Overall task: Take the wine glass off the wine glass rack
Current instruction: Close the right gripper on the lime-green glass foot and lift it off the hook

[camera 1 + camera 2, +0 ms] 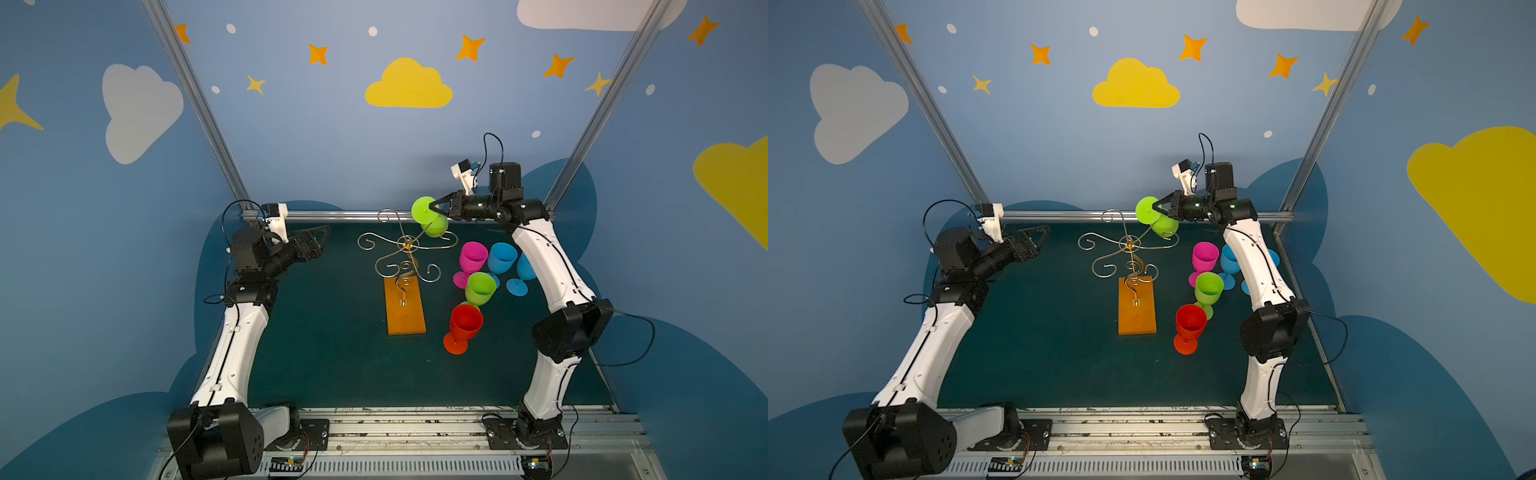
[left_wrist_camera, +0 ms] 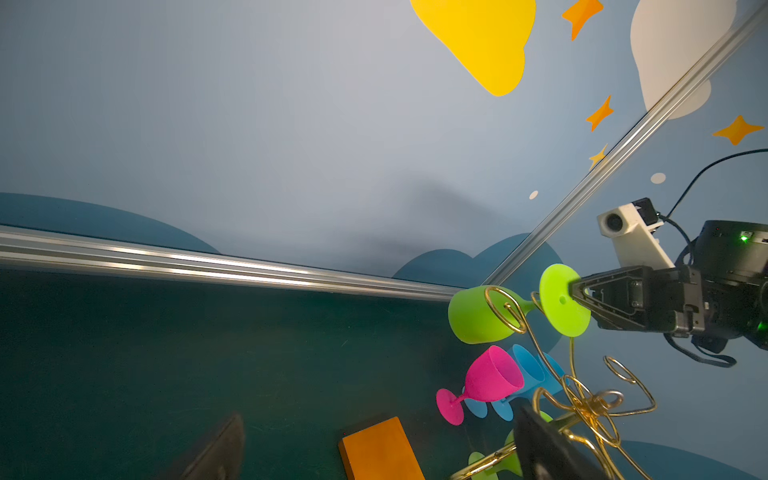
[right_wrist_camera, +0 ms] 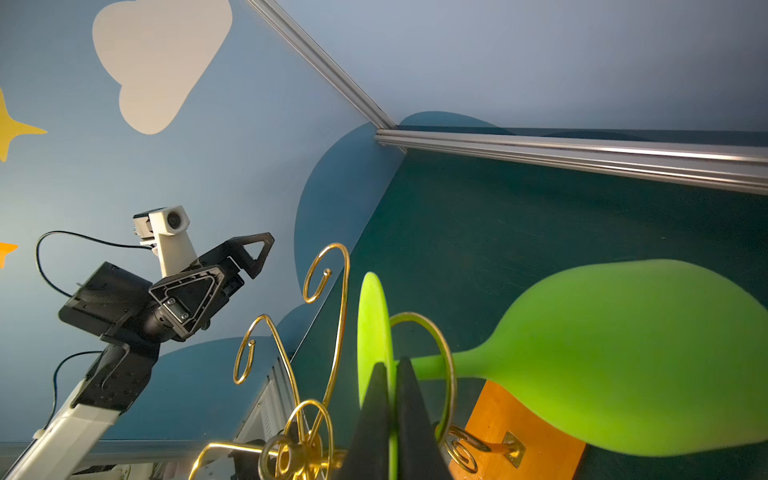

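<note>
R hand (image 1: 434, 206) pinching wine glass (image 1: 421, 212) foot; L hand (image 1: 322, 241) open.

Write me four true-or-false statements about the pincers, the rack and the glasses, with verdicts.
1. The right pincer is shut on the foot of the hanging green wine glass. True.
2. The left pincer grips the wine glass rack. False: it is open, apart from the rack.
3. The hanging glass's stem passes through a scroll arm of the rack. True.
4. The red wine glass hangs on the rack. False: it stands upright on the table.
</note>
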Controlling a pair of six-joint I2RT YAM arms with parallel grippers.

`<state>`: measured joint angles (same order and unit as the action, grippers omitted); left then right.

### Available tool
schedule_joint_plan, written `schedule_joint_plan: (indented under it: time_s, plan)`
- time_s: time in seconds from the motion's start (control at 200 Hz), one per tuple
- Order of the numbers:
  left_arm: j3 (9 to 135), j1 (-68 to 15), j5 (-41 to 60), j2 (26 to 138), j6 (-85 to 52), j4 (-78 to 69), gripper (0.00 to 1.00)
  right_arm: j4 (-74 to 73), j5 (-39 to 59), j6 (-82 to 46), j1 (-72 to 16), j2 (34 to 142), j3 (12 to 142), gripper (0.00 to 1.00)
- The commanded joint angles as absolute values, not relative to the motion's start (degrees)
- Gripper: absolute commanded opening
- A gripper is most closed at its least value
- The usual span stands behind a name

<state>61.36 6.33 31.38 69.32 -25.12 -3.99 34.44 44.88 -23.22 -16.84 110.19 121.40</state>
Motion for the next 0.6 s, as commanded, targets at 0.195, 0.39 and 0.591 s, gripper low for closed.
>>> schedule_joint_plan:
  time_s: [0.195, 0.39, 0.591]
  plan:
    - [60.8, 6.5, 32.3, 68.2, -25.2, -5.2, 1.0, 26.3, 48.4, -30.1, -15.0, 106.5, 114.1, 0.0]
    - [60.7, 6.5, 32.3, 68.0, -25.3, -5.3, 1.0, 20.5, 50.4, -34.9, -13.8, 103.9, 110.3, 0.0]
    - [60.6, 6.5, 32.3, 67.7, -25.5, -5.3, 1.0, 19.9, 52.4, -35.6, -13.6, 102.8, 109.2, 0.0]
